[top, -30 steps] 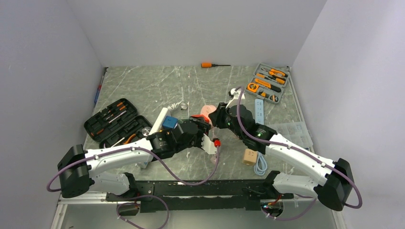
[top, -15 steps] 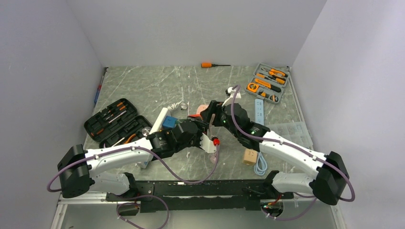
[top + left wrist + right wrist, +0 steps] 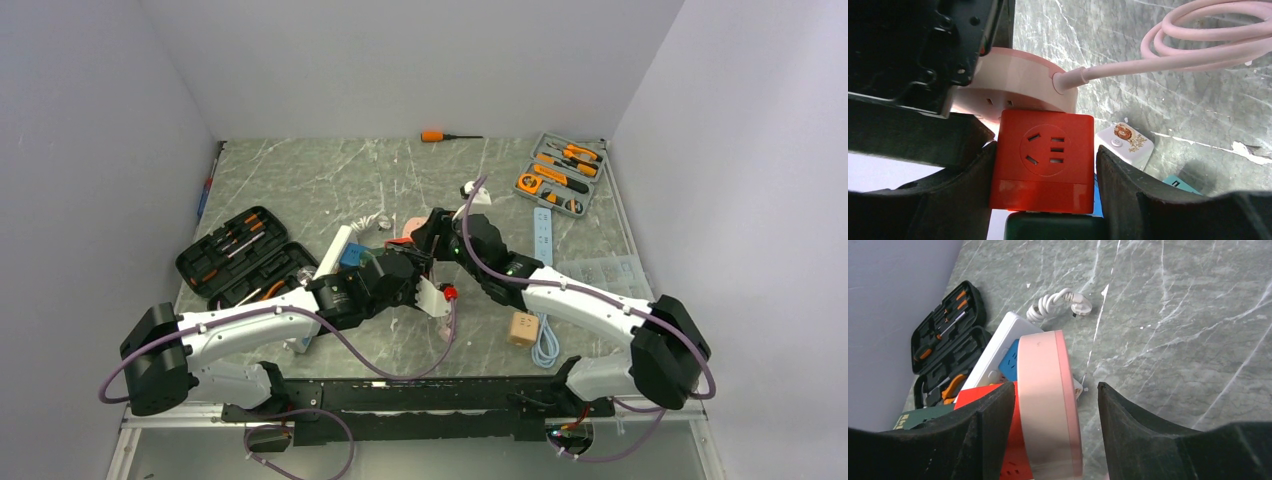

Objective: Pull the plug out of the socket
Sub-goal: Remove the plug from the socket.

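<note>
A grey-green tabletop (image 3: 300, 180) veined with white, like marble, forms the floor of a three-sided booth. A plain pale back wall (image 3: 420, 60) meets it at the far edge. A left wall (image 3: 90, 150) and a right wall (image 3: 740, 150) of the same matte, faintly lilac white close the sides. The light is soft and even, casting only faint shadows.

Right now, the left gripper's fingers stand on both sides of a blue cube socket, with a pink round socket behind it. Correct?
No: the cube socket between the fingers of the left gripper is red, not blue, as the left wrist view shows. The rest holds.
</note>
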You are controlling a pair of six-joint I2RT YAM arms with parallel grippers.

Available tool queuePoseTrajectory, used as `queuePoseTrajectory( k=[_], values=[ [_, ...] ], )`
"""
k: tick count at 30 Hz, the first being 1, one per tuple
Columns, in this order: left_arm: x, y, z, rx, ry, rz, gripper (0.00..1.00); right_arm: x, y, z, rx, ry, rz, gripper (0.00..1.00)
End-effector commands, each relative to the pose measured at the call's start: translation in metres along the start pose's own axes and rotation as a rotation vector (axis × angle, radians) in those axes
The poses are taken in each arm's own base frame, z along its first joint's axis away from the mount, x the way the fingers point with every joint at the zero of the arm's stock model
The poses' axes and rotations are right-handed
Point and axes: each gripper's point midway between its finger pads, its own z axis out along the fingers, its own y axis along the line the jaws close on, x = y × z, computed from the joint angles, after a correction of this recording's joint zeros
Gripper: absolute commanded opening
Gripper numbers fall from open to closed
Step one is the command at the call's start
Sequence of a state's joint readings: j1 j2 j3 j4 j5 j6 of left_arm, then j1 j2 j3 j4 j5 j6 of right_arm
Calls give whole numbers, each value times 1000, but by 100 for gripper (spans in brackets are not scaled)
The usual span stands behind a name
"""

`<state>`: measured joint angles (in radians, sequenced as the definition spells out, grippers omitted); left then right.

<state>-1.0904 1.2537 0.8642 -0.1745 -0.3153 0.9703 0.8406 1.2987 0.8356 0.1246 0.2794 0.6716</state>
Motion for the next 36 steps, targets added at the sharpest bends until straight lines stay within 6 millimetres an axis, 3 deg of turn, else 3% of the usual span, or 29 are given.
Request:
queuePoseTrajectory(
  k=[1,4,6,12,21,30,36],
  values=[
    [-61,73,-23,-197,-221,-62,0,-10,41,9,-147,-36,81,63],
    [-63,77,-26,-207,-232,-61,0,-16,44,6,-169,-69,81,55],
    [-65,78,-28,-210,-242,-63,0,-18,43,4,-157,-63,68,45],
    [-66,86,-32,-250,-252,-41,0,-20,38,-9,-148,-54,50,1],
    [-66,89,-34,-246,-259,29,0,-22,27,-17,-99,-44,-28,0],
    [-62,91,-37,-229,-252,74,0,-19,-24,-14,124,-25,-188,0],
    [-58,91,-38,-219,-249,87,0,-16,-46,-13,180,-11,-214,0]
  ],
)
